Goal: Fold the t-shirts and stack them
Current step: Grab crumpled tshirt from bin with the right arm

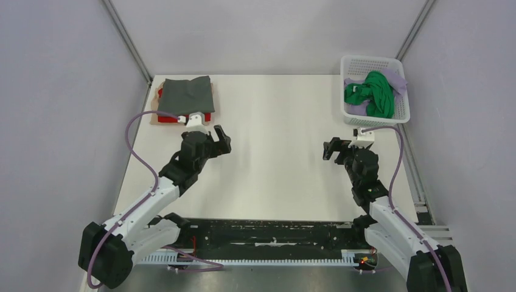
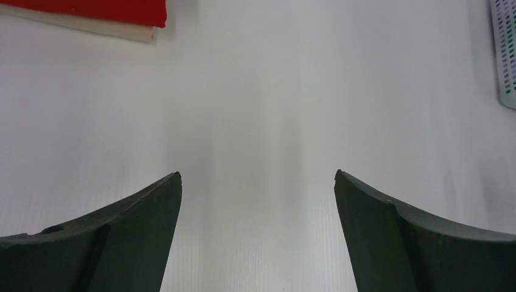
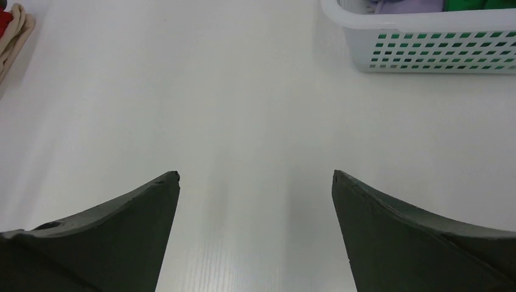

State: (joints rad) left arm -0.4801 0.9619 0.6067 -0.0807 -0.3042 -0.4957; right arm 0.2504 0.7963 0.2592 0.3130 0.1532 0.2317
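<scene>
A folded dark grey t-shirt (image 1: pixel 188 93) lies on top of a stack at the table's back left, over a red t-shirt (image 1: pixel 164 118) and a tan t-shirt (image 1: pixel 150 120). The red (image 2: pixel 91 9) and tan (image 2: pixel 97 25) edges show at the top left of the left wrist view. A bright green t-shirt (image 1: pixel 371 92) and a lilac t-shirt (image 1: pixel 395 79) lie crumpled in a white basket (image 1: pixel 374 61) at the back right. My left gripper (image 1: pixel 220 139) is open and empty, just right of and in front of the stack. My right gripper (image 1: pixel 331 149) is open and empty, in front of the basket.
The white table (image 1: pixel 274 152) spreads between the two grippers. The basket also shows at the top right of the right wrist view (image 3: pixel 426 52) and at the right edge of the left wrist view (image 2: pixel 506 55). Grey walls stand on both sides.
</scene>
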